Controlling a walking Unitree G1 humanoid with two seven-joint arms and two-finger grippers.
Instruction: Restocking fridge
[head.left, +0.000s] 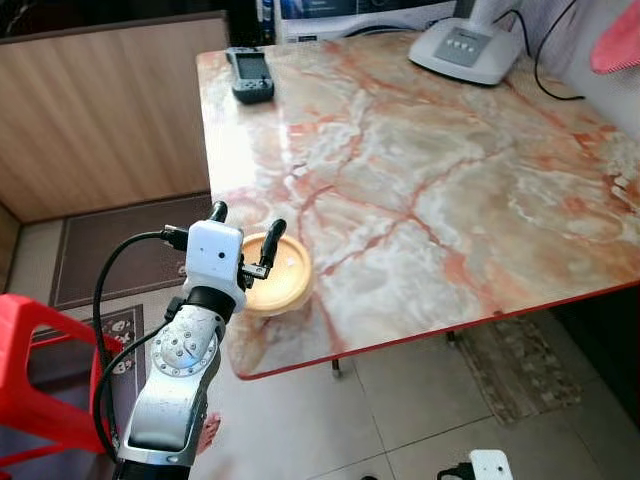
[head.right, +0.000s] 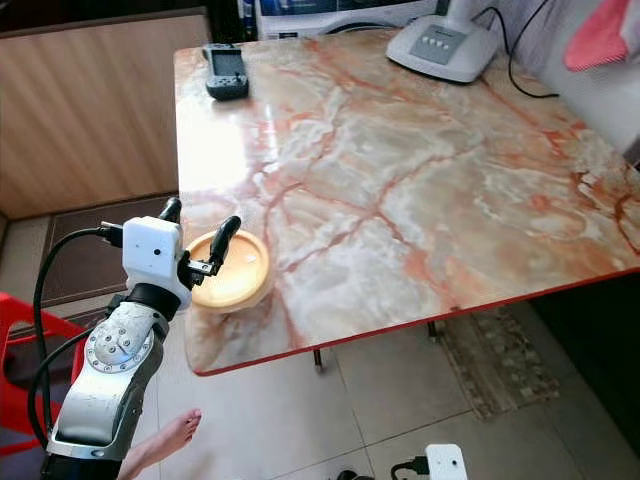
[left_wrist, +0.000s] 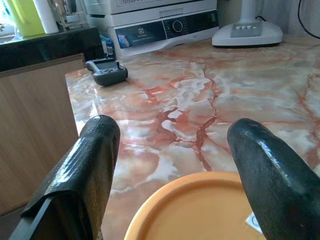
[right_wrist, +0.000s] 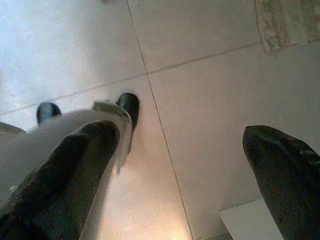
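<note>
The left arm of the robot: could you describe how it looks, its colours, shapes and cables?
The left arm is silver metal, with a round joint disc ringed by small screws. Above a black collar sits a white, box-shaped wrist housing. Black cables loop out from its side. The left gripper has two long black fingers with rounded tips.

One orange bowl (head.left: 280, 272), one handheld device (head.left: 249, 75), one white fan base (head.left: 468, 50), one red stool (head.left: 40, 375).

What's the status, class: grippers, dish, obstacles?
Left gripper open, above the orange dish at the table corner. Right gripper open, idle over floor. Nothing blocking.
</note>
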